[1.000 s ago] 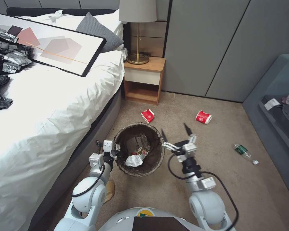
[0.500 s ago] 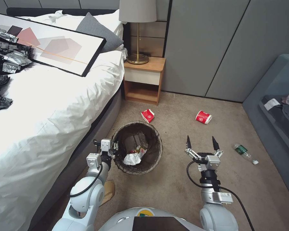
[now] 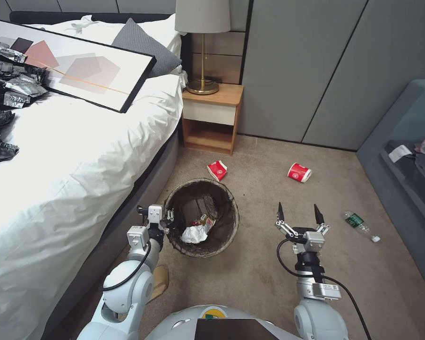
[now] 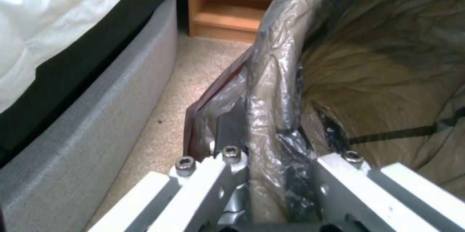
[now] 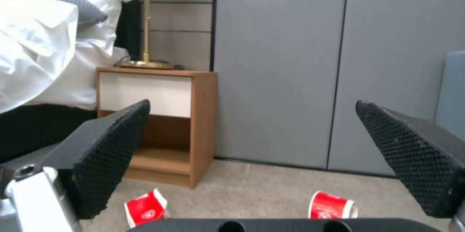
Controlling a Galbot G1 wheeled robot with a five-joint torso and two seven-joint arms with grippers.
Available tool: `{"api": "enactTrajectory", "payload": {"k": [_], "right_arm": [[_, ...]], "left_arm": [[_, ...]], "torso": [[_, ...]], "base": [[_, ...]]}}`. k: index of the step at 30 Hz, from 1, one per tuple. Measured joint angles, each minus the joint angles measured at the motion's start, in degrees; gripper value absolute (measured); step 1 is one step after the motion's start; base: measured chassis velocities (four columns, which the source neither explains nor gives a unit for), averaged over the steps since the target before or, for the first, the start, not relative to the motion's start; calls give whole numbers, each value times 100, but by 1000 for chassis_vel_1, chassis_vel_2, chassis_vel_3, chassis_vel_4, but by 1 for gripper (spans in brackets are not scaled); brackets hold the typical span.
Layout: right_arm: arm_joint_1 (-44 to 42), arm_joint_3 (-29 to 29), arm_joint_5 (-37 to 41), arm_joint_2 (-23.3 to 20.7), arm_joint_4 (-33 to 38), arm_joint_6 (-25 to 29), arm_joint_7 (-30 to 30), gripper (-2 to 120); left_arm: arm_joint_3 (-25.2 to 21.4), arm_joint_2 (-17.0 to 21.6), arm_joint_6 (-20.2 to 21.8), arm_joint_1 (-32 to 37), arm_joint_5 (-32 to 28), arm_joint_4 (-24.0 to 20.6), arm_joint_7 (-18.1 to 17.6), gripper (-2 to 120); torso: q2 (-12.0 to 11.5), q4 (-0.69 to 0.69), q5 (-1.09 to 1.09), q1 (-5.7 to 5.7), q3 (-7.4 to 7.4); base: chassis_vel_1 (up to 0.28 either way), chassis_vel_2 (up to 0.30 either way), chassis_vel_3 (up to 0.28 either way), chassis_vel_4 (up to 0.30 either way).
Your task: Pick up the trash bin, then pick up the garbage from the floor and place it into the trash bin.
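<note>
The trash bin (image 3: 227,208), round with a dark liner, is held up off the carpet beside the bed; white tissue (image 3: 195,234) and wrappers lie inside it. My left gripper (image 3: 169,221) is shut on the bin's near-left rim, and the liner-covered rim (image 4: 274,79) shows pinched between its fingers (image 4: 227,130). My right gripper (image 3: 298,210) hovers open and holds nothing, right of the bin. Ahead of it on the floor lie a crushed red cup (image 3: 217,170) (image 5: 145,206), a second red cup (image 3: 300,172) (image 5: 332,206) and a green-labelled bottle (image 3: 360,225). A brown paper bag (image 3: 159,279) lies by my left arm.
The bed (image 3: 71,160) runs along the left, with a framed picture (image 3: 80,66) and black bags (image 3: 4,85) on it. A wooden nightstand (image 3: 212,118) with a lamp stands ahead, next to grey wardrobe doors (image 3: 307,71). A grey sofa (image 3: 406,156) bounds the right.
My right arm has swung from beside the bin's rim out to the right, its gripper still open. The bin has shifted slightly, still in my left gripper.
</note>
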Motion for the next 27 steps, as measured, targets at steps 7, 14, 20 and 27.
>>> {"api": "enactTrajectory", "payload": {"k": [7,14,20,27], "right_arm": [[28,34,26,-24,-63,63,-33,100],[62,47,54,-35,-67,65,-48,100],[83,50,53,-38,-91,57,-48,99],[90,54,53,-30,-98,53,-69,99]], "left_arm": [[20,-2,-4,5,17,-10,-2,0],[26,5,-3,5,20,-21,-3,0],[30,8,-1,-2,26,-21,8,0],[27,12,6,-3,95,-21,65,0]], "torso": [[0,0,0,0,0],[0,0,0,0,0],[0,0,0,0,0],[0,0,0,0,0]], "base": [[0,0,0,0],[0,0,0,0],[0,0,0,0],[0,0,0,0]]}}
